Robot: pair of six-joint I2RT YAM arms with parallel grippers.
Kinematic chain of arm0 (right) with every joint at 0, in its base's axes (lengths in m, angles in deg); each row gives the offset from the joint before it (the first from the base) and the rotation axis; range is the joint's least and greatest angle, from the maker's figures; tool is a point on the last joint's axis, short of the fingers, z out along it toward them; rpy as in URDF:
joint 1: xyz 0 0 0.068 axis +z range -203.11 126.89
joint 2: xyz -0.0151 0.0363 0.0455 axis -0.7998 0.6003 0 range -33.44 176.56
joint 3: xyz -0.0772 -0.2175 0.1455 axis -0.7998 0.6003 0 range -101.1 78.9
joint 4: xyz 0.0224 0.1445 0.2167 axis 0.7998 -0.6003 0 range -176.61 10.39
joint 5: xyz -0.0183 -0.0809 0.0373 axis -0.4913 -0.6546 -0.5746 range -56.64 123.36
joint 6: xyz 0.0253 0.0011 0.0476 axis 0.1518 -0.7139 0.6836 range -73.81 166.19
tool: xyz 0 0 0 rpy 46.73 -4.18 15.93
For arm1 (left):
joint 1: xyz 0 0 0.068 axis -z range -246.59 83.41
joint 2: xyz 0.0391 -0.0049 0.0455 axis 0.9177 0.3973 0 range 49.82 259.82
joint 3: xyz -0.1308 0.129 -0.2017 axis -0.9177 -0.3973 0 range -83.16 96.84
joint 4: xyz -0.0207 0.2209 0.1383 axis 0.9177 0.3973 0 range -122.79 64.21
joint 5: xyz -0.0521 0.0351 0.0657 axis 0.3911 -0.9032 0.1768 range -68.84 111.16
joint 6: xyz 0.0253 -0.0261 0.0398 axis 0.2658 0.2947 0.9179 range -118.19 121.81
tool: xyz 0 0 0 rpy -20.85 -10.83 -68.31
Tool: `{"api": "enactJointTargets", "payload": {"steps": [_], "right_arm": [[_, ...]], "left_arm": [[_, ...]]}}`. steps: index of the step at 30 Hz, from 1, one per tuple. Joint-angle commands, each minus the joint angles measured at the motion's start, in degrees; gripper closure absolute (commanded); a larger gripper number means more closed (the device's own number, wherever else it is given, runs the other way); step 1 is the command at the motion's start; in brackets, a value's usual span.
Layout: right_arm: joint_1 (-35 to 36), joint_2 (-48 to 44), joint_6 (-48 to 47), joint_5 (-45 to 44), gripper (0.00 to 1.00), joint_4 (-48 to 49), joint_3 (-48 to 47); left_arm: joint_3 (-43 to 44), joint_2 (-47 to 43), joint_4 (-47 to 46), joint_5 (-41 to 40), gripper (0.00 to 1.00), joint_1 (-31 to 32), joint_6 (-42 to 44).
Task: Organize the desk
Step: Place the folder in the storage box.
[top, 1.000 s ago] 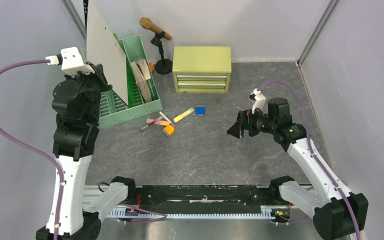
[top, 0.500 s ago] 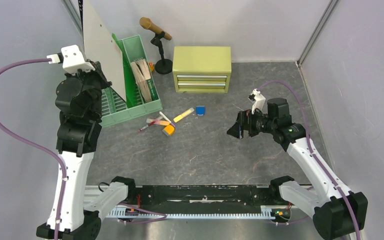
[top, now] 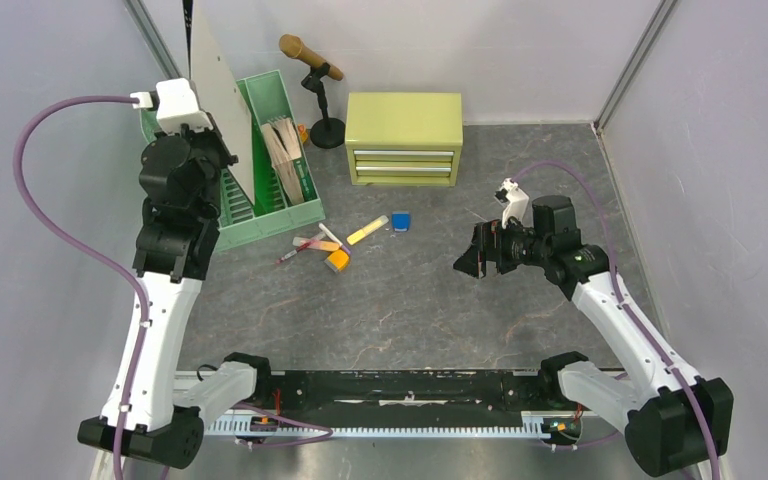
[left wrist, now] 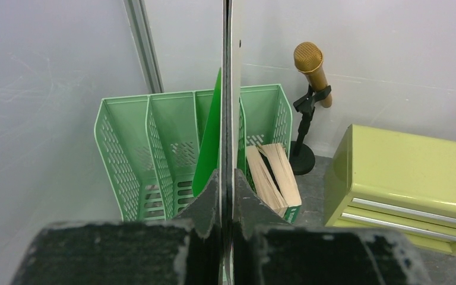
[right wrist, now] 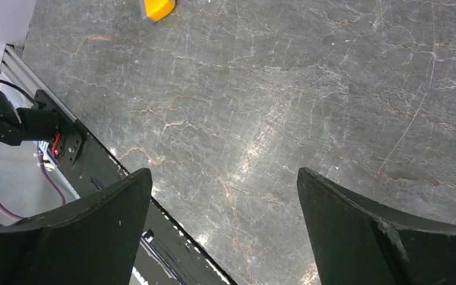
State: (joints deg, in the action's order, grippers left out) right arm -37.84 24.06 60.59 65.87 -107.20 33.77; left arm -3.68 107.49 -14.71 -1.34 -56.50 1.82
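The dark grey veined desk point(top: 410, 300) also fills the right wrist view point(right wrist: 285, 89). My left gripper point(top: 208, 150) is shut on a large pale flat board point(top: 218, 90) and holds it upright above the green file rack point(top: 278, 217). In the left wrist view the board point(left wrist: 227, 89) is edge-on between my fingers point(left wrist: 208, 196), over the rack's point(left wrist: 124, 142) middle slots. My right gripper point(top: 470, 262) is open and empty, hovering over the desk's right half point(right wrist: 223, 172). Loose items lie mid-desk: a yellow marker point(top: 367, 231), a blue piece point(top: 401, 221), an orange block point(top: 337, 261), a red pen point(top: 295, 253).
A yellow-green two-drawer cabinet point(top: 404, 137) stands at the back. A gold microphone on a black stand point(top: 311, 57) is beside the rack. The rack holds a green folder point(left wrist: 211, 142) and tan paper pads point(left wrist: 273, 175). Pale walls enclose the desk.
My left arm has swung the board toward the back and right, over the rack, and turned it more edge-on. The right arm has not moved.
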Motion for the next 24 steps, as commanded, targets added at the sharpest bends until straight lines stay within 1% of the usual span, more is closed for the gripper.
{"api": "enactJointTargets", "payload": {"steps": [1,14,18,22,24], "right_arm": [[-0.15,0.51,-1.59,-0.23,0.02,0.34,-0.62],[-0.15,2.21,-3.16,-0.87,0.02,-0.18,-0.49],[-0.16,2.75,-3.54,-0.96,0.02,-0.18,-0.49],[-0.15,3.11,-3.76,-0.96,0.02,-0.24,-0.41],[-0.16,3.23,-3.84,-0.95,0.02,-0.20,-0.32]], "left_arm": [[-0.26,0.49,-9.90,-2.45,0.98,-0.07,3.37],[-1.69,4.71,-14.77,-2.64,0.98,-0.07,3.96],[-3.04,5.25,-17.60,-3.07,0.98,-0.07,3.77],[-3.78,6.24,-17.78,-3.63,0.98,-0.07,3.77],[-4.59,6.40,-19.79,-4.03,0.98,-0.07,3.83]]}}
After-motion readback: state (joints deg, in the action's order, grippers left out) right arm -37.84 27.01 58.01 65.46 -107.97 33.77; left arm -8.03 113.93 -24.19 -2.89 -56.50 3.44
